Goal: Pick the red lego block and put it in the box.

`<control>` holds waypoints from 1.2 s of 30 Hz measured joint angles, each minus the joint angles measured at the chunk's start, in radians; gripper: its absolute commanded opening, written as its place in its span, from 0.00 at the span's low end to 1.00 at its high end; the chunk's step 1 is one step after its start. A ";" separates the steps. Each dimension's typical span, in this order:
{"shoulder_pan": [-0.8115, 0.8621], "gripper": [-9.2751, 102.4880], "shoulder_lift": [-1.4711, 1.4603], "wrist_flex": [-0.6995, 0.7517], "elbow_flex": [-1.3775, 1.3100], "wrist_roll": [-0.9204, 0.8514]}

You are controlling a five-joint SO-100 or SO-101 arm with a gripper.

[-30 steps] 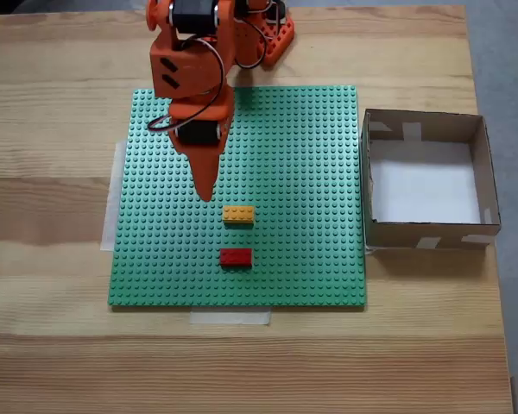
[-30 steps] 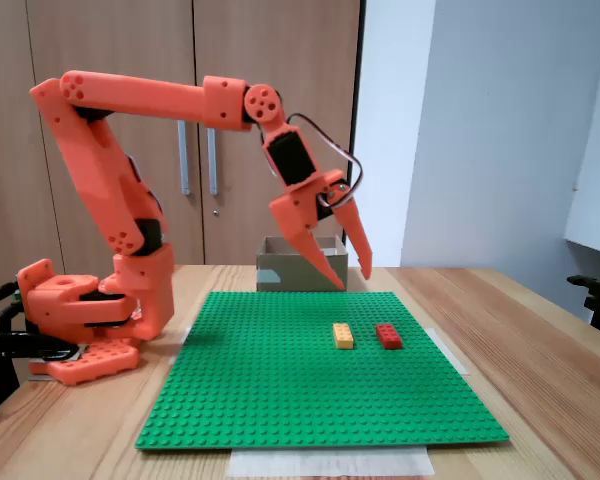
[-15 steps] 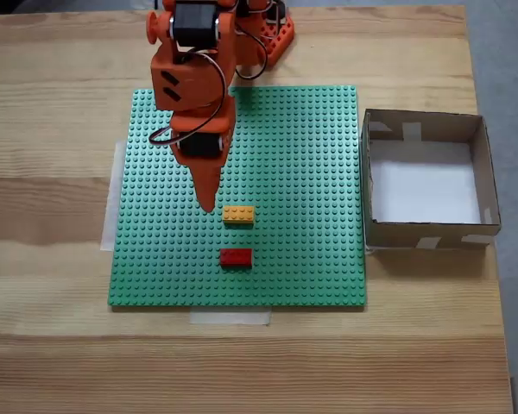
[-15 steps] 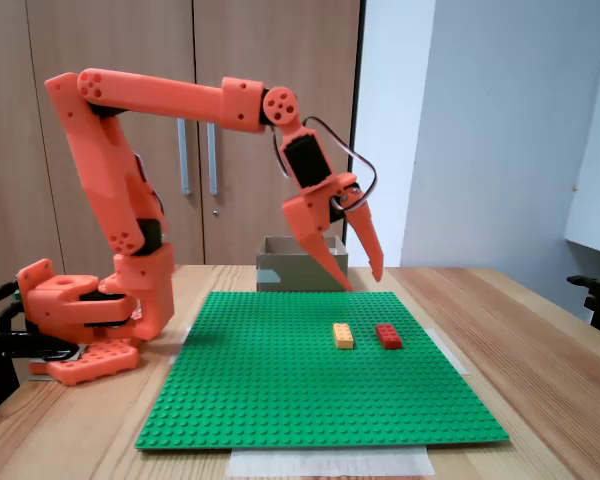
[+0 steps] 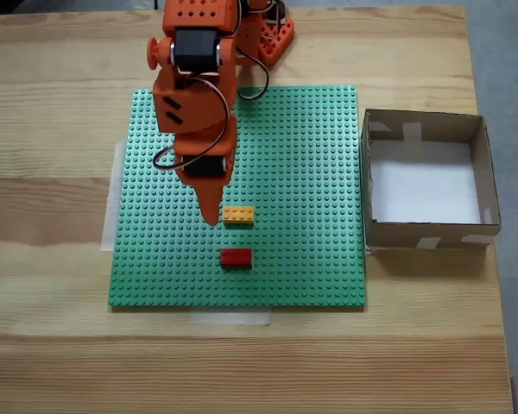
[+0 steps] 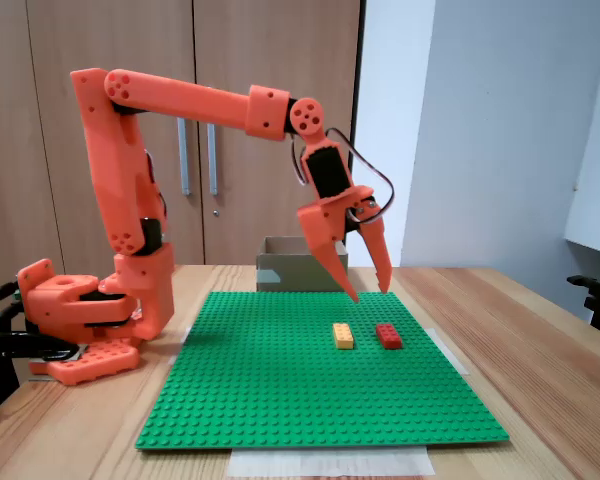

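Observation:
The red lego block (image 5: 236,257) (image 6: 388,335) lies flat on the green studded baseplate (image 5: 311,155) (image 6: 280,390), near its front edge in the top-down fixed view. My orange gripper (image 5: 211,216) (image 6: 370,293) hangs open above the plate with nothing between its fingers. In the side fixed view its tips point down, a short way above the bricks. From above, its tip is just left of the orange-yellow brick (image 5: 238,215) (image 6: 342,335) and behind the red block. The cardboard box (image 5: 427,235) (image 6: 290,270) stands beside the plate, with a bare white floor.
The arm's base (image 6: 80,320) sits at the back edge of the wooden table (image 5: 52,345). Pale tape strips (image 5: 230,317) hold the baseplate down. Cupboard doors (image 6: 230,120) stand behind the table in the side view.
The arm has stretched forward. The open gripper moved over the plate toward the two bricks and dropped slightly. The bricks and box have not moved.

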 measured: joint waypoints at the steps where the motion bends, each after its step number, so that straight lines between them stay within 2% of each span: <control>1: 0.000 0.22 -0.012 0.002 -0.006 0.000; 26: -0.028 0.23 -0.253 0.037 -0.175 -0.008; 36: -0.028 0.24 -0.322 -0.002 -0.199 -0.017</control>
